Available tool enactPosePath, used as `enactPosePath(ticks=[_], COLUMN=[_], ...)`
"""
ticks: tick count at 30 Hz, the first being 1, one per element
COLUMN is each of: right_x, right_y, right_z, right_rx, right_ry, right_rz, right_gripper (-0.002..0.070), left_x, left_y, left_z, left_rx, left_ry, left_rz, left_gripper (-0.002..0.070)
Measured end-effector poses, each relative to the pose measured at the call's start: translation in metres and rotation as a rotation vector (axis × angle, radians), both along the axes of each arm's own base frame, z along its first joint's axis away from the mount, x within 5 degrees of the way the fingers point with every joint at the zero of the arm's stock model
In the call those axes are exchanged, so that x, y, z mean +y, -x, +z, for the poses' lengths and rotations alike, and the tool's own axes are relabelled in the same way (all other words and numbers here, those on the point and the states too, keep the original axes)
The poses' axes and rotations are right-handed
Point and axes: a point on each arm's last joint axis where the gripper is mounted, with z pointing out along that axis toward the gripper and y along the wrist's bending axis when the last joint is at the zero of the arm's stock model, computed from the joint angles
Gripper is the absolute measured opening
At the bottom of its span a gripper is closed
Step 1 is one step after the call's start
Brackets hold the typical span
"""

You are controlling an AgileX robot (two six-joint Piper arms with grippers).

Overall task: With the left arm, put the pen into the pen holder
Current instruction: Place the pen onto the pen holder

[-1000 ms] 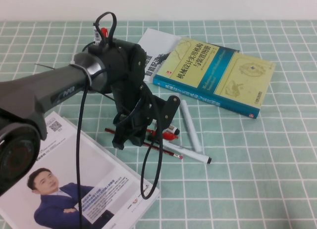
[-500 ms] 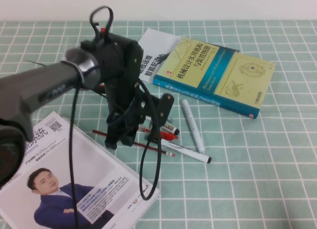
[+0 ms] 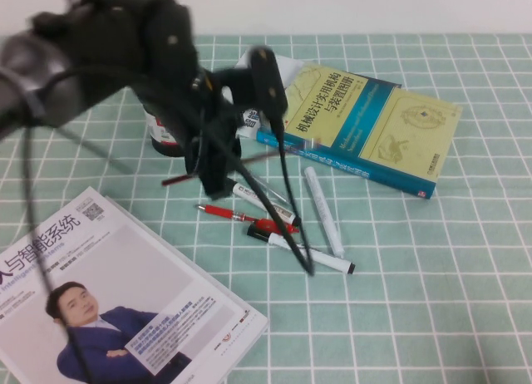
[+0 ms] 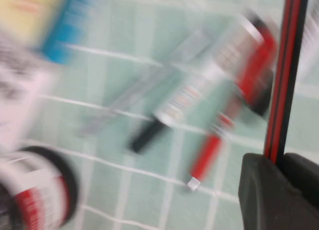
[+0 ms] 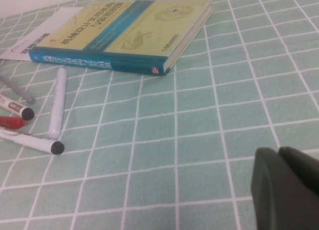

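Pen holder first: the small round black wire-mesh cup with a red-and-white label band (image 3: 164, 136) stands at far left, just left of the left gripper (image 3: 218, 172), whose jaws pinch the thin dark red-brown pen (image 3: 181, 179) off the cloth, lying roughly level, long axis left-right, one end toward the cup (so tilting upright comes next, I judge). The right gripper (image 5: 286, 187) rests low at right, jaws together.

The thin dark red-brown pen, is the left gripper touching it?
Touching. In the left wrist view the thin dark red-brown pen runs down between the left gripper's black fingers, clamped.
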Motion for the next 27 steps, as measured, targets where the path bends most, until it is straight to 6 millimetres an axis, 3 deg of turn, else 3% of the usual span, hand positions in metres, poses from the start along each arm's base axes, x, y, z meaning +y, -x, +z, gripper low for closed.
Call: enactPosePath(ticks=[6, 14, 23, 27], right_x=[0.0, 0.0, 0.0, 0.0], right_y=[0.0, 0.0, 0.0, 0.0], right_z=[0.0, 0.0, 0.0, 0.0], right_rx=[0.0, 0.0, 0.0, 0.0], right_ry=[0.0, 0.0, 0.0, 0.0], right_rz=[0.0, 0.0, 0.0, 0.0], right_gripper=[-0.002, -0.002, -0.002, -0.002], left_x=[0.021, 0.051, 0.074, 0.076], left_y=[0.022, 0.046, 0.05, 0.046], left_z=[0.021, 0.012, 0.003, 0.003], left_rx=[-0.177, -0.264, -0.439, -0.508], left_ry=[0.302, 0.682, 0.973, 1.056], left_rz=[0.225, 0.511, 0.764, 0.788], left_gripper=[0.0022, 0.0022, 0.0022, 0.0022])
